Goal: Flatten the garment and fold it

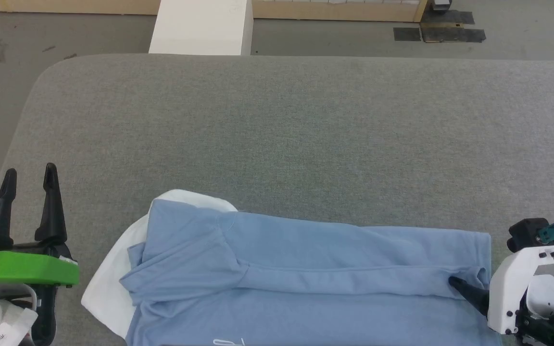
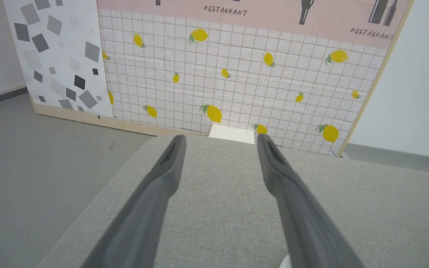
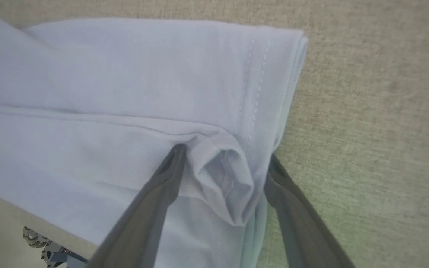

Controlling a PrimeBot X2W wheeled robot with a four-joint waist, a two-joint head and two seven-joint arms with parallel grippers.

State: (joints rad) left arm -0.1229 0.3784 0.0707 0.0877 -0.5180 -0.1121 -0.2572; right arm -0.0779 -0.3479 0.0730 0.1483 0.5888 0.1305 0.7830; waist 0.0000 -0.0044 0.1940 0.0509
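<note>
Right gripper [image 3: 225,153] wide open astride bunched hem of the garment [image 3: 125,74]; we're probably mid-fold, next we close, lift. Left gripper [image 1: 30,172] open, idle.

Left pincer [image 1: 30,171]: lower left, upright, fingers parted and pointing forward, nothing between them. Right pincer [image 3: 225,153]: lower right, held low, fingers spread wide, angled toward the robot's left.
</note>
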